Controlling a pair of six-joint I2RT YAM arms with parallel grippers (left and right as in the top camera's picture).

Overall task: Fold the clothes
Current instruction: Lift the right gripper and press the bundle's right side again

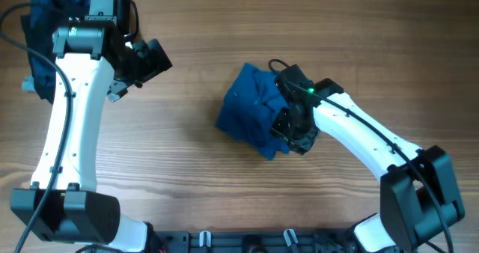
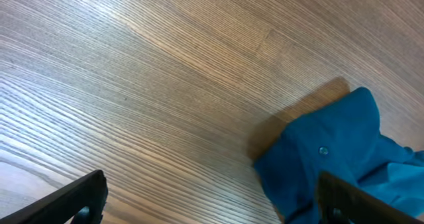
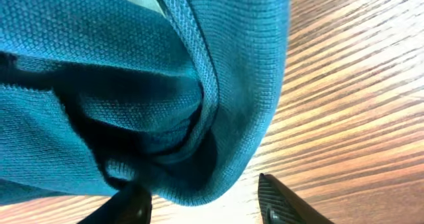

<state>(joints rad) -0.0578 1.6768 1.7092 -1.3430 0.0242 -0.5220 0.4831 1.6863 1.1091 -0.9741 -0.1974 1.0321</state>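
Observation:
The clothes, a medium-blue polo shirt (image 1: 251, 111), lie bunched in a heap at the middle of the wooden table. My right gripper (image 1: 296, 129) sits at the heap's right edge with its jaws apart. In the right wrist view a knit fold of the shirt (image 3: 165, 85) hangs down between the fingers (image 3: 285, 201), and the right finger stands clear of the cloth. My left gripper (image 1: 146, 62) hovers open over bare wood, well to the left of the shirt. In the left wrist view the shirt (image 2: 331, 151), with a small button, lies by the right fingertip; the left gripper (image 2: 215, 207) holds nothing.
A pile of dark blue garments (image 1: 45, 28) lies at the far left corner, behind the left arm. A pale bit of cloth (image 1: 28, 83) shows at its lower edge. Both arm bases (image 1: 67, 208) stand along the front edge.

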